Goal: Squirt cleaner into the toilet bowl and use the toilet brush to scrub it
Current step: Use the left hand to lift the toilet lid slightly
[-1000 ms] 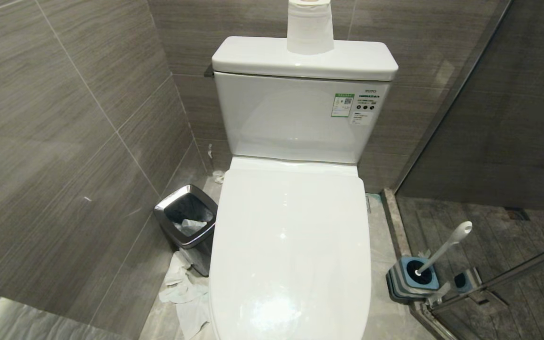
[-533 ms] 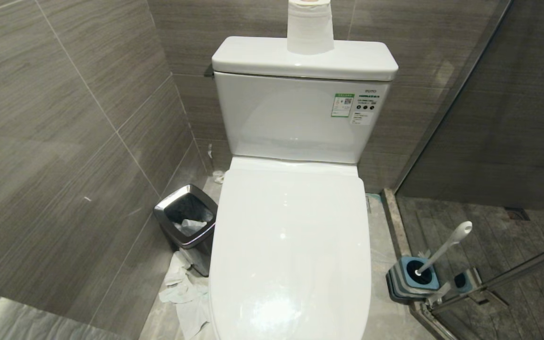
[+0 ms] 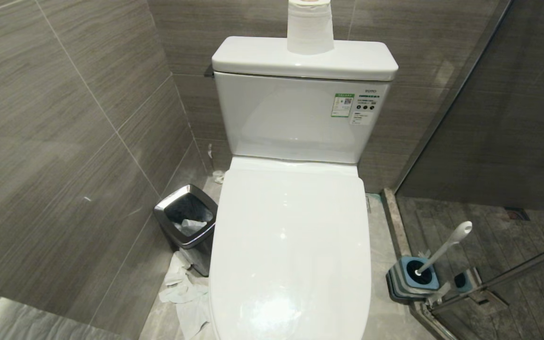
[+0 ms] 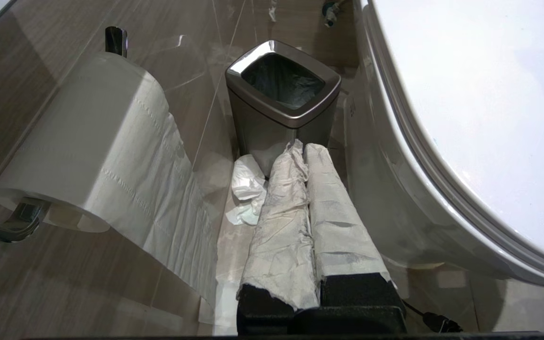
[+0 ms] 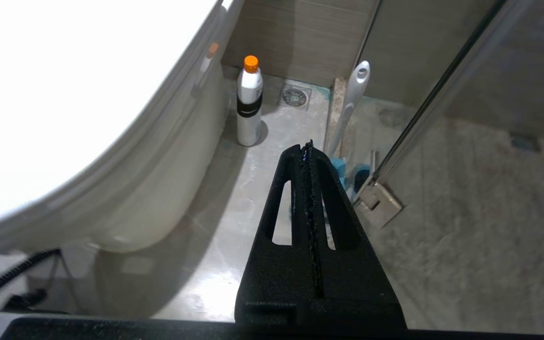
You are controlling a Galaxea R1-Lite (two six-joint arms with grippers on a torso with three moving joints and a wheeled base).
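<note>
Brush [image 3: 444, 248] leans in its holder [image 3: 413, 279], right of the toilet [image 3: 291, 245]; light, stiff, slick plastic, best gripped on the upper handle. Lid down. Left gripper [image 4: 306, 153] and right gripper [image 5: 308, 153]: jaws together, empty.

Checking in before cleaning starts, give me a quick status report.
Left gripper and right gripper shut, empty, low beside the toilet. Toilet brush in its holder on the floor. Lid down, covering the bowl.
</note>
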